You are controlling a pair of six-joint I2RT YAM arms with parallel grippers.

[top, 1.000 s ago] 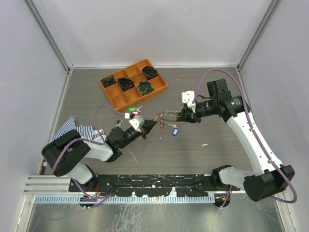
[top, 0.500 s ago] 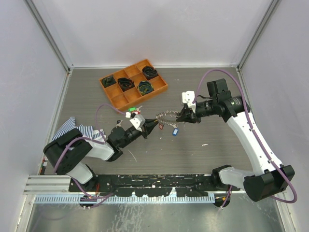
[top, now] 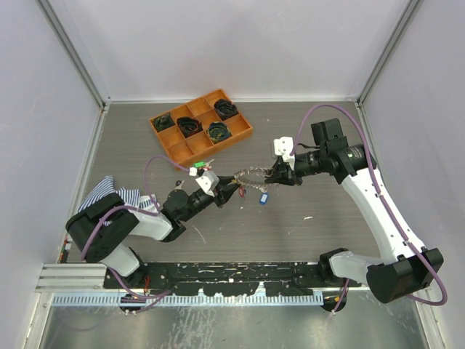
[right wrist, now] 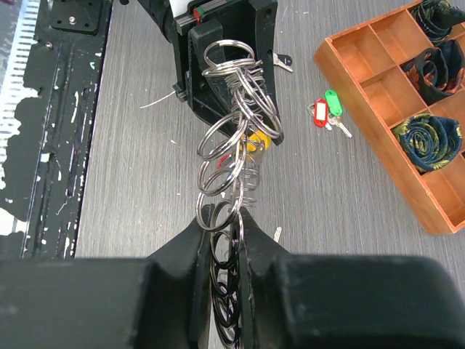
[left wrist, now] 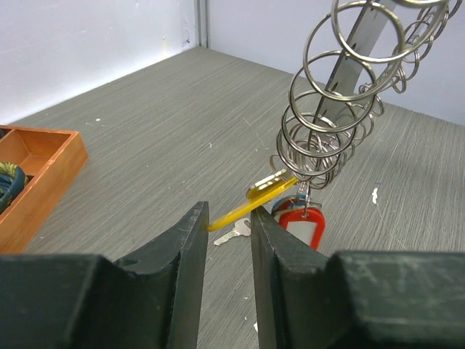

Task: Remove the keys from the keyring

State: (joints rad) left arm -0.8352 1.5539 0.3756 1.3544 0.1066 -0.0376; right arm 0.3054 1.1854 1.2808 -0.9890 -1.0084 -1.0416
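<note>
My right gripper point(top: 275, 174) is shut on the keyring point(top: 251, 176), a wire ring hung with several small silvery split rings, and holds it above the table. In the right wrist view the keyring point(right wrist: 231, 123) stretches away from the pinched jaws point(right wrist: 224, 218). Keys with a yellow tag point(left wrist: 251, 203), a red tag point(left wrist: 300, 225) and a blue tag point(left wrist: 280, 209) hang from the keyring point(left wrist: 327, 123). My left gripper point(top: 231, 190) is narrowly open, and the yellow tag's end lies between its tips point(left wrist: 229, 218), touching the left finger point(left wrist: 190, 240).
An orange compartment tray point(top: 240, 135) with black coiled bundles stands at the back; its corner shows in the left wrist view point(left wrist: 51, 171). Two loose keys with red and green tags point(right wrist: 325, 110) lie on the table. A striped cloth point(top: 109, 195) lies at the left.
My left gripper has opened a little at the tags hanging from the keyring. The right gripper and keyring have stayed put.
</note>
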